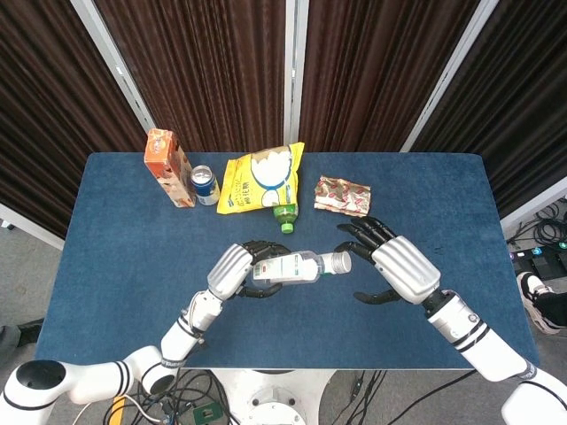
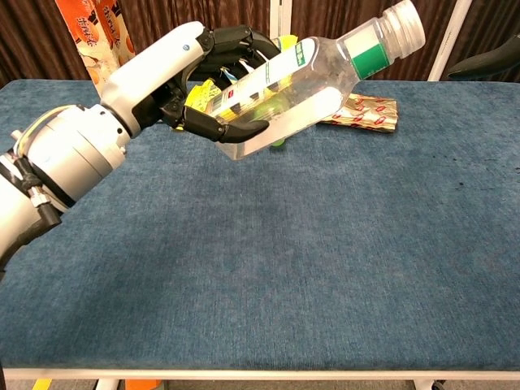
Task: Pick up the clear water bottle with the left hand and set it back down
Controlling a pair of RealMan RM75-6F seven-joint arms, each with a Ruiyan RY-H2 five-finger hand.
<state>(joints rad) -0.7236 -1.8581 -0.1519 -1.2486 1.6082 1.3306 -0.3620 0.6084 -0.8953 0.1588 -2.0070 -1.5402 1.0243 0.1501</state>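
Note:
My left hand [image 1: 237, 269] [image 2: 183, 77] grips the clear water bottle [image 1: 297, 266] [image 2: 313, 81] around its lower body and holds it in the air above the blue table [image 1: 124, 257], tilted, with the white cap pointing toward my right side. The bottle has a white label and a green band near the neck. My right hand [image 1: 394, 266] hovers open to the right of the cap, fingers spread, touching nothing. In the chest view only one dark fingertip [image 2: 487, 61] of the right hand shows at the right edge.
At the back of the table stand an orange carton [image 1: 168, 168] and a blue can [image 1: 205, 184]. A yellow snack bag [image 1: 261, 177], a green-capped bottle [image 1: 284, 215] and a foil packet [image 1: 343, 196] [image 2: 366, 111] lie beside them.

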